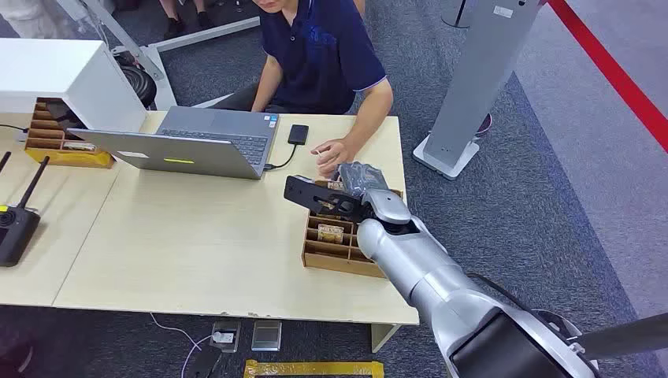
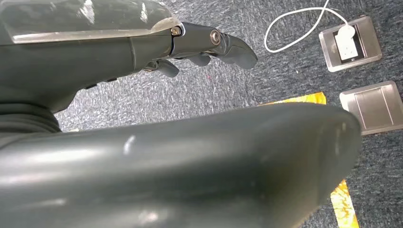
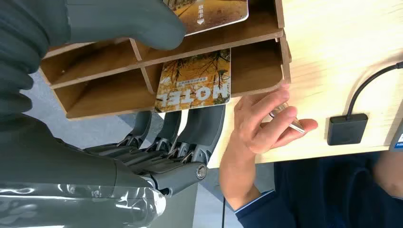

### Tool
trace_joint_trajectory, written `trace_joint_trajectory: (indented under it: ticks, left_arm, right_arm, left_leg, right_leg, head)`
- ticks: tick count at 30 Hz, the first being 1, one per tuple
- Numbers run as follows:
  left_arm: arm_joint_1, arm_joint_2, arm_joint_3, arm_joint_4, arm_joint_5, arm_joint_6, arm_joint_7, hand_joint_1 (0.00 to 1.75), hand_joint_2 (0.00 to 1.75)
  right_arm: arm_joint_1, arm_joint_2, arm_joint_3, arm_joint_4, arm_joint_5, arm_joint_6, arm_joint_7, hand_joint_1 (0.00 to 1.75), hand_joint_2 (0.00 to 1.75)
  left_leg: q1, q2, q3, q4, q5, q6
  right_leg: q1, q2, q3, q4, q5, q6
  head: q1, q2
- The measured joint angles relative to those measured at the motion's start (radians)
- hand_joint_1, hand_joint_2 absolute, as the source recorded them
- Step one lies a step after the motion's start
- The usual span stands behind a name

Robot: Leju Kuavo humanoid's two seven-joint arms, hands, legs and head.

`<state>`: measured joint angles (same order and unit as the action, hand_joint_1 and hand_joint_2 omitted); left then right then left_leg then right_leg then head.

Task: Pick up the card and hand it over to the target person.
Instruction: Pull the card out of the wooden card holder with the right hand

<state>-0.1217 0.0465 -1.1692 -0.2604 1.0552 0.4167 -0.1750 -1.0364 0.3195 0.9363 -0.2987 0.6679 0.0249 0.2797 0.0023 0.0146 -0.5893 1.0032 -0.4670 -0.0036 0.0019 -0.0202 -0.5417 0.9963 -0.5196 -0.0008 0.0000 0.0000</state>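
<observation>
Right hand at card rack

Wooden desk (image 1: 197,236) carries the card rack (image 3: 256,52). Right hand (image 3: 157,142) wraps the rack's end, fingers against the hotel card (image 3: 197,83) in its slot; grip unclear. Person's hand (image 3: 266,126) beside rack. Left hand (image 2: 209,45) loosely curled, empty, over carpet.

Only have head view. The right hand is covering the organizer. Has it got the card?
Observer: Not gripped. In the right wrist view the HOTEL card lies in a compartment of the wooden organizer. The right hand has its fingers at the card's protruding edge, and its thumb is apart, over the next shelf.
Operator: Recipient's hand free?
Observer: No. The person's hand pinches a small thin object beside the organizer.
Operator: Left hand?
Observer: In the left wrist view the left hand holds nothing and hangs over carpet.
</observation>
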Motion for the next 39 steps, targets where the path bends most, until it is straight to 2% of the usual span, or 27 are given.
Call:
trace_joint_trajectory:
  ticks: [3,13,28,39]
  left_arm:
    - [0.0,0.0,0.0,0.0,0.0,0.0,-0.001,0.0,0.0]
    - [0.0,-0.003,-0.001,0.003,-0.002,-0.001,-0.003,0.0,0.0]
    - [0.0,-0.003,-0.002,0.005,-0.003,-0.006,-0.005,0.0,0.0]
    - [0.0,-0.004,0.004,0.005,0.002,-0.003,-0.003,0.0,0.0]
  right_arm:
    - [0.001,0.0,-0.002,0.001,0.0,-0.002,-0.001,0.96,1.75]
    - [0.0,0.0,-0.012,0.002,0.003,-0.009,-0.003,1.3,1.75]
    - [-0.007,0.004,-0.025,-0.004,0.0,-0.016,-0.011,1.35,1.75]
    - [-0.042,0.029,-0.037,-0.047,-0.005,-0.063,-0.055,1.37,1.75]
  left_leg:
    - [0.0,0.0,0.001,-0.001,0.0,0.0]
    - [0.0,0.0,0.0,0.0,0.0,0.0]
    - [0.0,0.0,0.003,-0.002,0.0,0.0]
    - [0.0,0.002,0.0,0.001,0.0,0.0]
  right_leg:
    - [0.0,0.0,0.001,-0.001,0.0,0.0]
    - [0.0,0.0,0.001,0.0,0.0,0.0]
    - [0.0,0.001,0.003,-0.002,0.0,0.0]
    - [0.0,0.002,-0.001,0.001,0.0,0.0]
  head:
    - [0.0,0.0]
    - [0.0,0.0]
    - [0.0,0.0]
    - [0.0,0.0]
